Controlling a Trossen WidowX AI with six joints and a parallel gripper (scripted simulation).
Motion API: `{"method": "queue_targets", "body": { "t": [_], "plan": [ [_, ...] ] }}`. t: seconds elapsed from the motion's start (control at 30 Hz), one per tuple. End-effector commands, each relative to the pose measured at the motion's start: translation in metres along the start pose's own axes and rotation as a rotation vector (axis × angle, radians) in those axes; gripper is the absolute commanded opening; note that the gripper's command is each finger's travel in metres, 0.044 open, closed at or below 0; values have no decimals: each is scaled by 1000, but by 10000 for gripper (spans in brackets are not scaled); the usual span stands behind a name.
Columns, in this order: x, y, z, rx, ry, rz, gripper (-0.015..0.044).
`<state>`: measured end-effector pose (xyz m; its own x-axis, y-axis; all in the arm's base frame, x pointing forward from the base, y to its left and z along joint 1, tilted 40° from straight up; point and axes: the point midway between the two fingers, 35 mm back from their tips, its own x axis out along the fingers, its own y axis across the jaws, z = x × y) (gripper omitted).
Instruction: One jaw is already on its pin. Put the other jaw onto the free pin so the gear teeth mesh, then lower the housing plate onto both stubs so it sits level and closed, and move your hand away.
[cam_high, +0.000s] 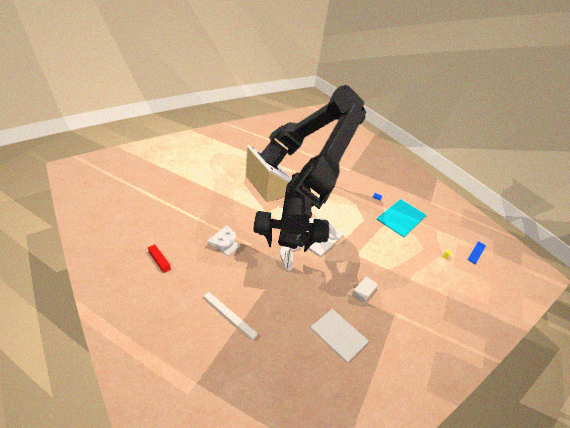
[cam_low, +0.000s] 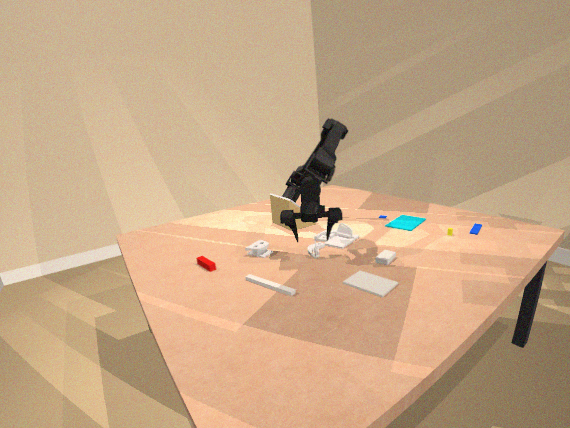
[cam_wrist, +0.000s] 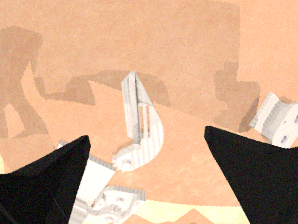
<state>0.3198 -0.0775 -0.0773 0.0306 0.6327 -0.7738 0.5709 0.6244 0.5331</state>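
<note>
Loose jaw (cam_high: 286, 258) (cam_low: 314, 250) (cam_wrist: 145, 132) lies beside the base (cam_high: 327, 242) (cam_low: 343, 241) (cam_wrist: 97, 176); my released gripper (cam_high: 292, 244) (cam_low: 313, 241) (cam_wrist: 148, 136) should straddle it squarely, closing gently.

You are looking at a table (cam_high: 295, 370) (cam_low: 280, 340) whose top is showing a matt, faintly mottled, wood-like surface. The arm (cam_high: 345, 135) (cam_low: 320, 162) is looking like dull black plastic. Your loose curved jaw (cam_high: 286, 258) (cam_low: 314, 250) (cam_wrist: 150, 140) is appearing as white plastic, its side showing fine ridges. The red block (cam_high: 159, 258) (cam_low: 206, 263) and cyan square (cam_high: 402, 217) (cam_low: 406, 223) are looking smooth, flat-coloured and plastic-like.
</note>
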Motion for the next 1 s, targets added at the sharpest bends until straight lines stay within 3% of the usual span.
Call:
{"method": "queue_targets", "body": {
  "t": [0.0, 0.97],
  "plan": [
    [7, 0, -1, 7, 5, 3, 440],
    [37, 1, -1, 10, 5, 5, 440]
  ]
}}
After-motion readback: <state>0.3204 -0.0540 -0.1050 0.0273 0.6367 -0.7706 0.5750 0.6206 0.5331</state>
